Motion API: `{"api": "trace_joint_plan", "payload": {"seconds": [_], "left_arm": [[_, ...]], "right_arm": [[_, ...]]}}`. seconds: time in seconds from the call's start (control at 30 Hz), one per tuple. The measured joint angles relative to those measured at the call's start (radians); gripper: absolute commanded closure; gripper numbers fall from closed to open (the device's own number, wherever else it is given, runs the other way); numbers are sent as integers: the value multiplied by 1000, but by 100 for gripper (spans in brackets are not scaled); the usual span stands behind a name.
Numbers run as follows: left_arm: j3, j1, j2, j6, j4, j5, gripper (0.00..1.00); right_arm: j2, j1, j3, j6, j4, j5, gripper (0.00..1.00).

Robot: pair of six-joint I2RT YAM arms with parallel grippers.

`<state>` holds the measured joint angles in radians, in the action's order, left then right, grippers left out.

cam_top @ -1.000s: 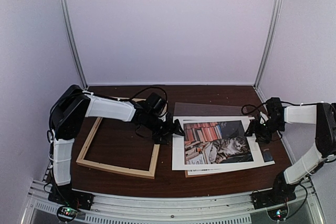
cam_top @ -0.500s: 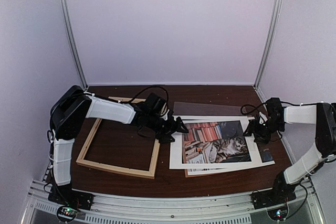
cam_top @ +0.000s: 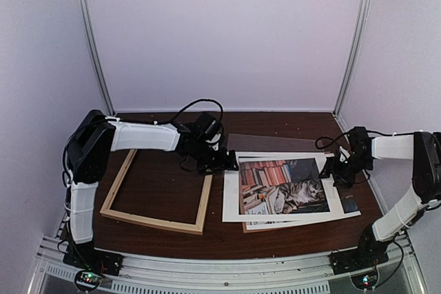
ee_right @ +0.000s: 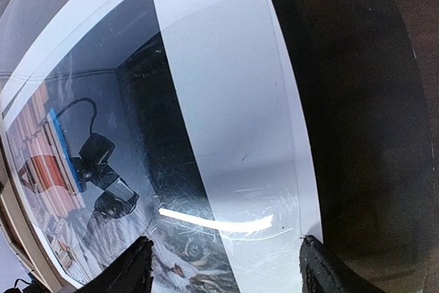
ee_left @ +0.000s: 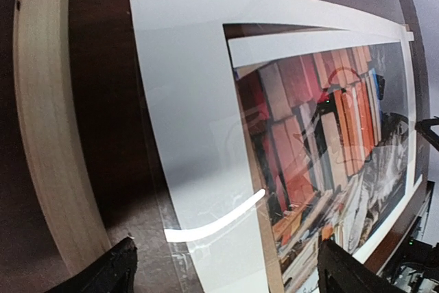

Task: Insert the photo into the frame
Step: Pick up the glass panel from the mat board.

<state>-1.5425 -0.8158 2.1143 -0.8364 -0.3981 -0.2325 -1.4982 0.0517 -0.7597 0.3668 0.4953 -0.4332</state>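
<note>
Dark table [cam_top: 213, 237] is bearing the photo [cam_top: 282, 187]; left gripper [cam_top: 231, 165] is hovering wide open and right gripper [cam_top: 336, 172] partly open, both empty, over opposite borders; pinching both evenly seems wisest.

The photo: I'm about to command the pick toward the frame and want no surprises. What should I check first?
1. Left gripper open: ok.
2. Right gripper open: ok.
3. Photo gripped: not ok; it lies flat, neither gripper closed on it.
4. Frame lying flat on the table: ok.
5. Photo clear of the transparent sheet: not ok; the sheet lies over it.
</note>
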Motion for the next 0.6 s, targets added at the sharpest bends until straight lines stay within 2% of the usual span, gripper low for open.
{"api": "trace_joint_plan", "payload": {"seconds": [0.23, 0.6], "left_arm": [[-89, -3, 69, 73, -48, 42, 8], [-149, -4, 124, 90, -58, 32, 10]], "right_arm": [[-26, 0, -28, 0, 11, 9, 27], [-46, 0, -46, 8, 6, -2, 29]]}}
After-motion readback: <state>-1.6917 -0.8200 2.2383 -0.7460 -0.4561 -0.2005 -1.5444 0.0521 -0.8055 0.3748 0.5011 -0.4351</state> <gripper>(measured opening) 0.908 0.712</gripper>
